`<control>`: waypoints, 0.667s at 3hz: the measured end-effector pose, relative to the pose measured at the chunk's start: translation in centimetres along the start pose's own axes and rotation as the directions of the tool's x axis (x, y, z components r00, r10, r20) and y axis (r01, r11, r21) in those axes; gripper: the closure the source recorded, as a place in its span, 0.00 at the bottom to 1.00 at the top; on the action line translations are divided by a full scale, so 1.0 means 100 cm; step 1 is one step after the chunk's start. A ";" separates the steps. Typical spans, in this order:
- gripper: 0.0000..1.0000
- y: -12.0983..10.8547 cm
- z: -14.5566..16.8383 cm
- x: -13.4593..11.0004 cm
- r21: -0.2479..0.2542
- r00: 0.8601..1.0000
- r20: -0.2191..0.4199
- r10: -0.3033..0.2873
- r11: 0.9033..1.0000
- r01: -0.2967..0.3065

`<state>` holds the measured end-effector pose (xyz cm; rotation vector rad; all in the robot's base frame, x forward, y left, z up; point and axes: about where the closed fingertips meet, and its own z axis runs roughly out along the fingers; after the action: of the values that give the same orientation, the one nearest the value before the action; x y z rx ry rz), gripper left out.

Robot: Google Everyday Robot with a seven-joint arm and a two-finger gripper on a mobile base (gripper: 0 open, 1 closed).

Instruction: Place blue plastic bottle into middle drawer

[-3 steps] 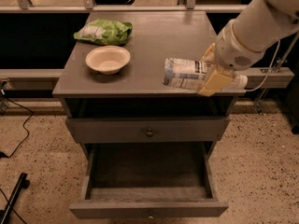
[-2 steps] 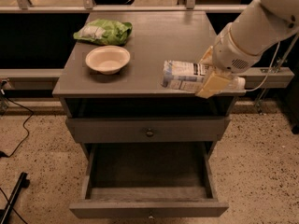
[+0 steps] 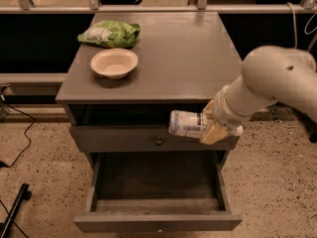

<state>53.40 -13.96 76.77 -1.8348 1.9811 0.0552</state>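
My gripper (image 3: 210, 126) pinches the blue plastic bottle (image 3: 187, 124) by one end, holding it sideways in front of the shallower drawer (image 3: 124, 139) and above the open middle drawer (image 3: 157, 221), which I judge leaves it poised for lowering inside.

The middle drawer (image 3: 158, 182) stands pulled out, its deep box open from above. The gripper (image 3: 207, 125), clamping the blue plastic bottle (image 3: 184, 124), hangs over its right rear, just before the shallower drawer front (image 3: 124, 140), the nearest obstacle.
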 end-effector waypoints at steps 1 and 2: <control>1.00 0.029 0.075 0.034 -0.043 0.999 0.013 -0.037 0.998 0.037; 1.00 0.042 0.105 0.056 -0.069 0.995 0.103 0.000 0.998 0.007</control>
<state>52.22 -15.38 64.31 -1.8398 1.9272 0.2154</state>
